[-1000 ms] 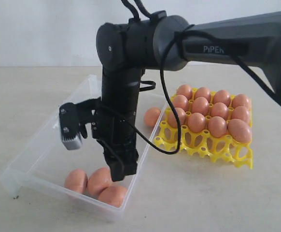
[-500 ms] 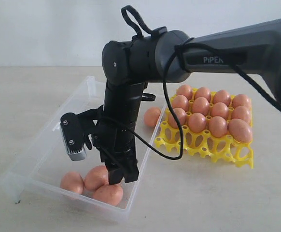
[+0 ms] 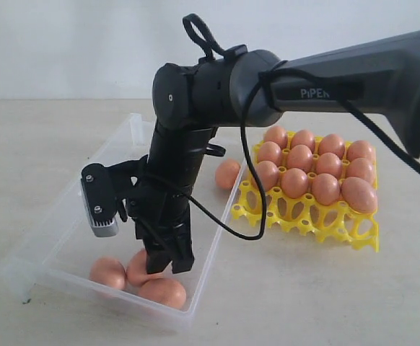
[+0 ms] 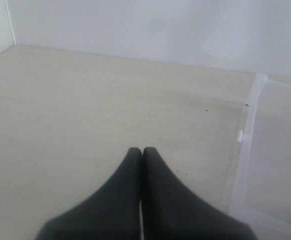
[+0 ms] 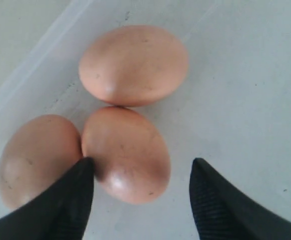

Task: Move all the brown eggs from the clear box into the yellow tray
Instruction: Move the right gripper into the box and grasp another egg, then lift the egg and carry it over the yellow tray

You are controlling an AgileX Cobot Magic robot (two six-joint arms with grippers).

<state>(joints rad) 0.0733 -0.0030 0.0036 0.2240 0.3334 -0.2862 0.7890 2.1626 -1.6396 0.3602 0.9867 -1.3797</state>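
Dark grey arm (image 3: 369, 65), pale "PiPER" lettering (image 3: 318, 92); looped black cable (image 3: 262, 194); boxy black-and-silver wrist camera (image 3: 98, 205); tapered right gripper (image 5: 141, 161)

In the exterior view my right black tool (image 3: 170, 261) hid part of one smooth reddish-brown egg (image 3: 138, 268); the transparent plastic box (image 4: 246, 134) ran off the left wrist view's edge.

The right arm (image 3: 354, 72) is dark grey and reaches in from the right side. Its wrist (image 3: 195, 94) bends hard, so the right gripper (image 3: 168, 265) points down, low and near the front. Its two black fingers (image 5: 70, 200) stand wide apart. The left gripper (image 4: 141, 151) is somewhere else, with its tips pressed tight together.
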